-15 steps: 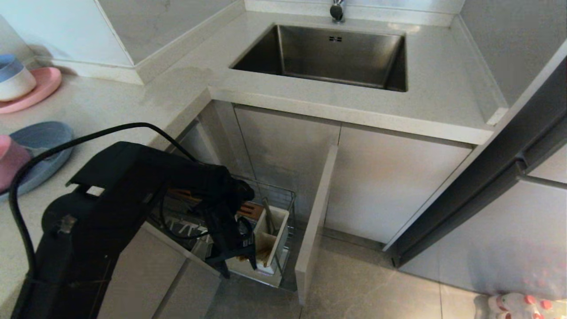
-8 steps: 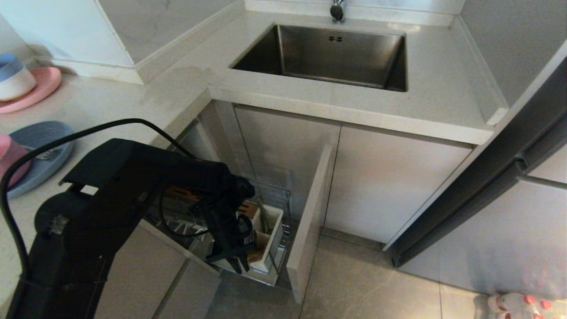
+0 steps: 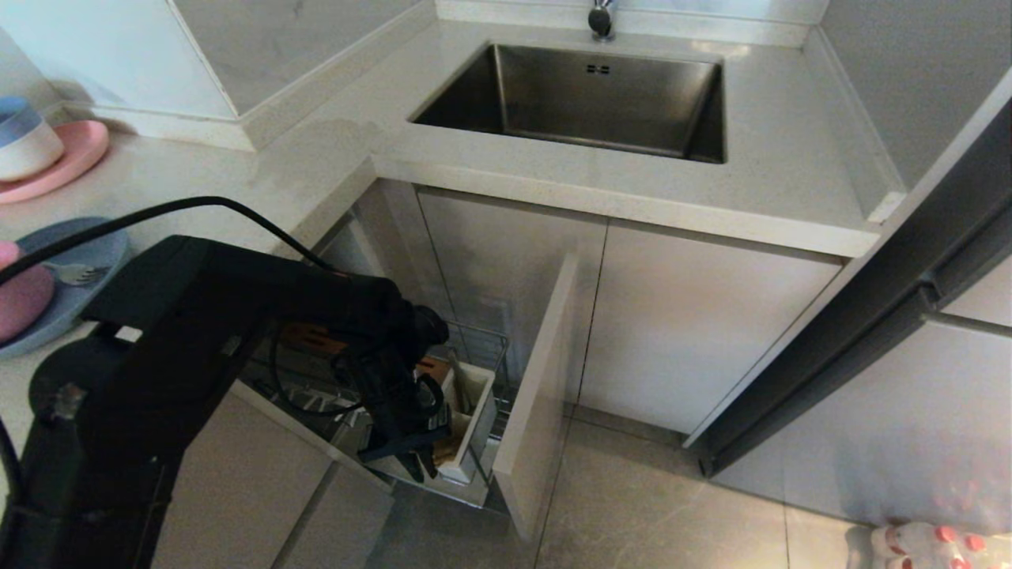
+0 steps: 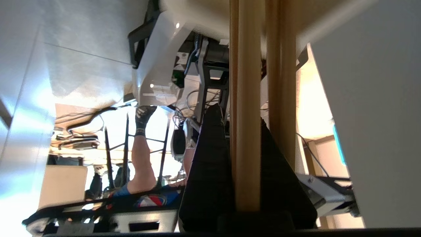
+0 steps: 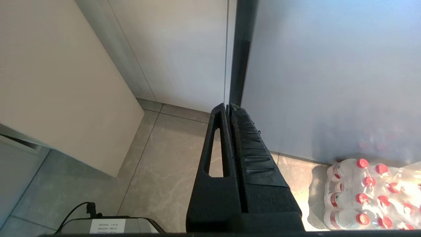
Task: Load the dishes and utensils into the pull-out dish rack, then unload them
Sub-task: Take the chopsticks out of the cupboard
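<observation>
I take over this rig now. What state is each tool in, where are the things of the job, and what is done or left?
Left tool: shut on the chopsticks, down at the white utensil box of the pull-out dish rack, which stands pulled out.
Right tool: shut, holds nothing, parked over the floor.
On the counter: the blue plate, carrying the pink bowl and a silver fork.
Done: no dishes show in the rack now.
Left: I cannot tell whether the chopsticks go in or come out; check this first, then continue.
</observation>
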